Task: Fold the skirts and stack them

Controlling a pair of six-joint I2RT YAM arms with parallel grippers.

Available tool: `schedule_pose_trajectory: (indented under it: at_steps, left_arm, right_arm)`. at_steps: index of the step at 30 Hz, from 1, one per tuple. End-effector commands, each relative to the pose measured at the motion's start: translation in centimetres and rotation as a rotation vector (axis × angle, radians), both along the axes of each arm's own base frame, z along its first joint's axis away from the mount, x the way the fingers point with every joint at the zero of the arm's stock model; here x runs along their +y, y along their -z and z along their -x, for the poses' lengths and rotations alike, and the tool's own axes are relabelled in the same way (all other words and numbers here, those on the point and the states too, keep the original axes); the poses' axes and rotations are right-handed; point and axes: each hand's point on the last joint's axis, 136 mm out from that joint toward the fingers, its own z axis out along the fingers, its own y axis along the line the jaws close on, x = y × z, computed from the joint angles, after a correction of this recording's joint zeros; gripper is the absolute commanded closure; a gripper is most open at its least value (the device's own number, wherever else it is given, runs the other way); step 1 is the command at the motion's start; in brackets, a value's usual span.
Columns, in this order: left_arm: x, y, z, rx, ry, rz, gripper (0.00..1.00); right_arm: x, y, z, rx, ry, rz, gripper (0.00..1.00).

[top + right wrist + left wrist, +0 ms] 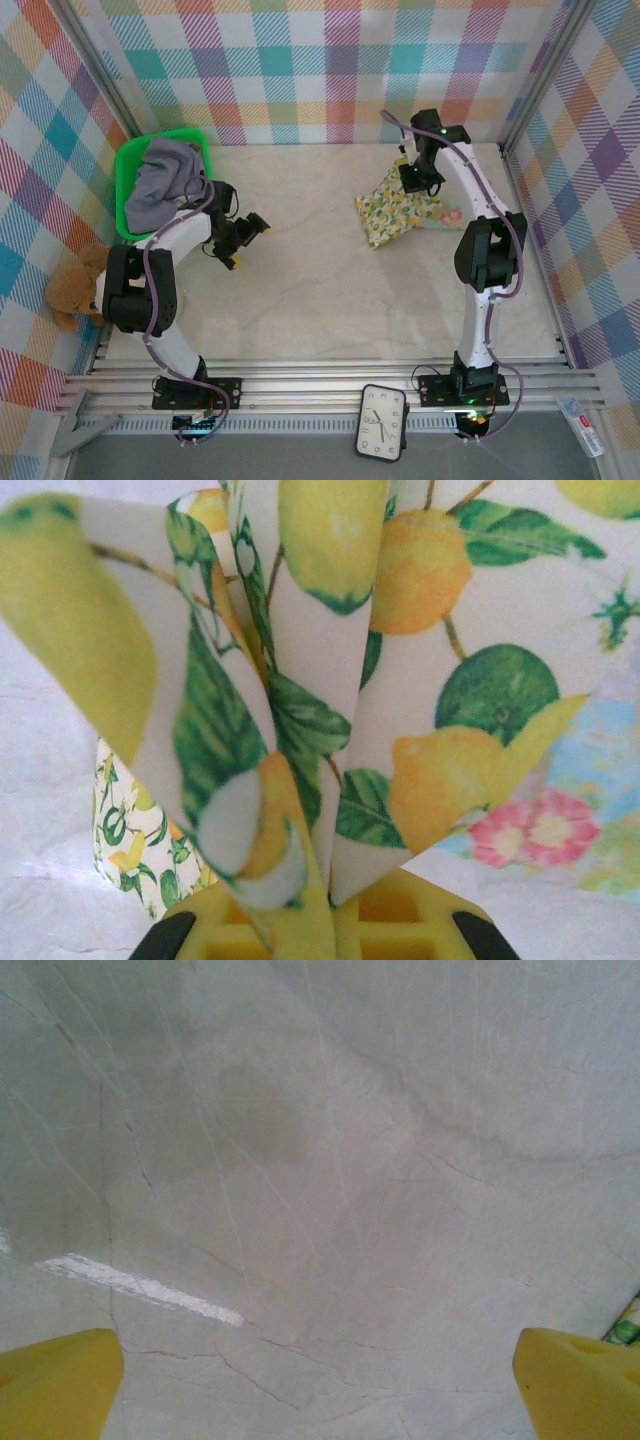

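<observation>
Lemon-print skirt hangs pinched in the right pincer, left pincer gaping, grey skirt still unfolded in far-left basket

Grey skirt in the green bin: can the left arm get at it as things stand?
Probably yes. The left gripper is open and empty over bare table beside the green bin, and the grey skirt lies uncovered on top in it. The arm would have to fold back toward it.

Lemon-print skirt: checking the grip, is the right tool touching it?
Touching. The right wrist view shows the lemon-print skirt bunched and pinched in the shut right tool.
</observation>
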Motion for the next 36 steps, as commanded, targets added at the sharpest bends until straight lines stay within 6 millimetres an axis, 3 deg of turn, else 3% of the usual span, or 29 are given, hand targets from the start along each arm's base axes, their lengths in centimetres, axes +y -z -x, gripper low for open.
schedule_pose_trajectory:
  at_steps: [1, 12, 21, 27, 31, 36]
  left_arm:
    - [0.2, 0.2, 0.1, 0.022, -0.003, -0.002, 0.0]
    - [0.2, 0.7, 0.4, 0.037, -0.01, -0.001, 0.0]
    - [0.2, 1.0, 0.5, 0.048, -0.009, -0.002, 0.0]
    - [0.3, 1.0, 0.6, 0.049, -0.007, -0.004, 0.0]
    - [0.3, 1.1, 0.7, 0.054, -0.006, -0.004, 0.0]
    - [0.3, 1.2, 0.8, 0.057, -0.006, -0.003, 0.0]
  right_arm:
    - [-2.4, -0.3, -0.2, 0.035, -0.008, 0.053, 1.0]
    - [-6.1, -3.3, -2.0, -0.027, 0.076, 0.0, 1.0]
    - [-6.3, -5.2, -2.8, -0.07, 0.082, -0.078, 1.0]
    - [-7.8, -6.4, -2.5, -0.089, 0.098, -0.103, 1.0]
    - [-9.4, -5.0, -2.2, -0.051, 0.12, -0.127, 1.0]
    - [-12.3, -0.2, -2.8, 0.012, 0.145, -0.121, 1.0]
